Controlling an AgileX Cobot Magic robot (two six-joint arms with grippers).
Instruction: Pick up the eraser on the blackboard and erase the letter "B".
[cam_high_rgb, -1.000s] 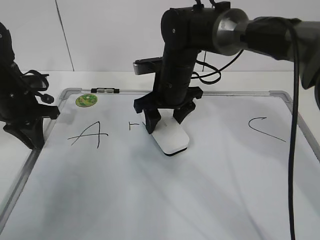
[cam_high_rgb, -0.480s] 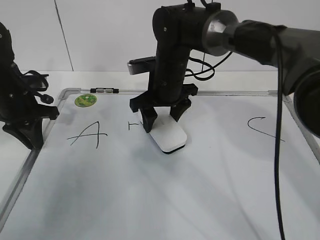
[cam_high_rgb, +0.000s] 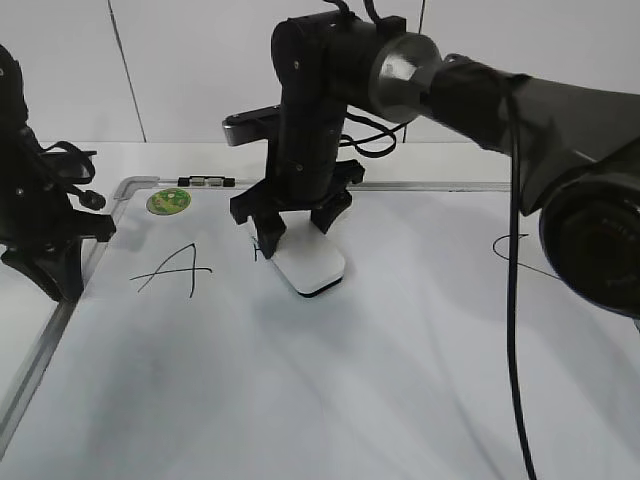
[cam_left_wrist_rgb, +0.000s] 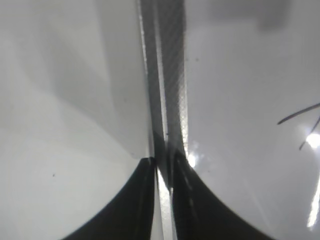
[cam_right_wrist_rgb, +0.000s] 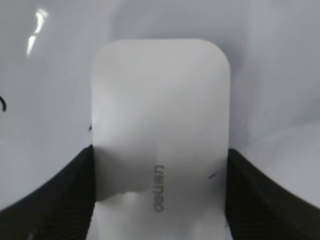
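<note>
Right gripper (cam_high_rgb: 292, 232) fingers clamp the eraser (cam_high_rgb: 308, 264) flat on the whiteboard (cam_high_rgb: 420, 350) at the letter "B" (cam_high_rgb: 259, 250) remnant, right of "A"; press evenly, sweep left; left gripper (cam_left_wrist_rgb: 161, 165) fingers nearly closed, idle.

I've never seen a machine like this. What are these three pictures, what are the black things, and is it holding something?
These are two robot arms at a whiteboard lying flat. The wide picture is from a camera in front; the other two come from cameras on each arm's wrist. The right gripper is clamped on a white eraser, pressing it onto the board beside the letter "A". A green sticker sits near the corner. The left gripper rests at the board's metal edge, holding nothing; it is nearly closed.
</note>
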